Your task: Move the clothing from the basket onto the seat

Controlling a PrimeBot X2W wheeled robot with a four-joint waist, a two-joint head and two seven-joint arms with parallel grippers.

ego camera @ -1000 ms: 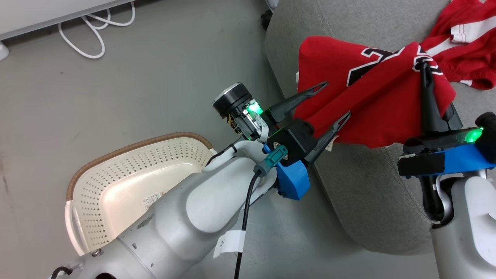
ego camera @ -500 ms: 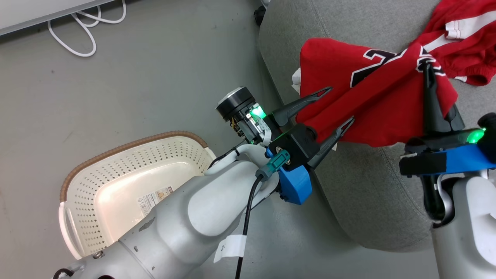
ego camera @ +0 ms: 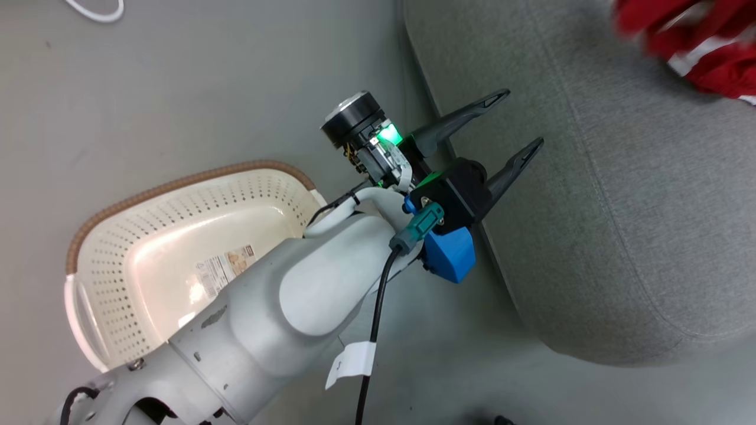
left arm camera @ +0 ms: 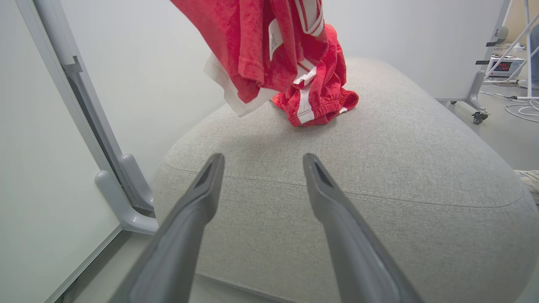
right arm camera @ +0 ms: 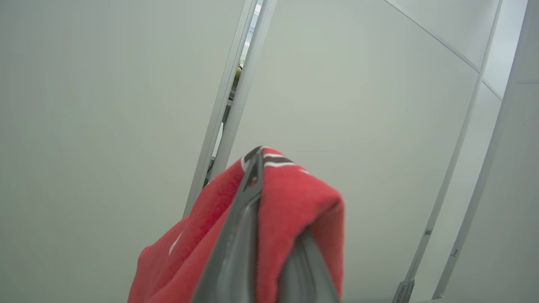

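Left gripper [ego camera: 518,118] was wide open, with nothing between its two dark fingers, pointing at the near edge of the seat [ego camera: 602,224]. To its left, on the floor, sat the basket [ego camera: 177,195]; the part that showed held only a paper label [ego camera: 227,268]. Further right, the right gripper [right arm camera: 263,189] was pinched tight on a red jersey [right arm camera: 294,202] that draped over its fingers. In the left wrist view the jersey hung down over the seat, just beside a heap of red clothes [left arm camera: 318,103] already lying there. Whether its hem touched the seat could not be told.

The step looked like putting this jersey down. To do it well, the right arm should likely sink until most of the cloth lay on the seat, well in from the rounded edge, and only then let go. The cloth was soft and could catch on a finger, so a slow lift straight up seemed best.

The seat was grey and soft-looking, with a stitched seam near its edge. The floor [ego camera: 177,88] was plain grey, with a white cable [ego camera: 94,20] at the far left. White wall panels [left arm camera: 160,63] stood behind the seat, one on a grey foot [left arm camera: 122,202].
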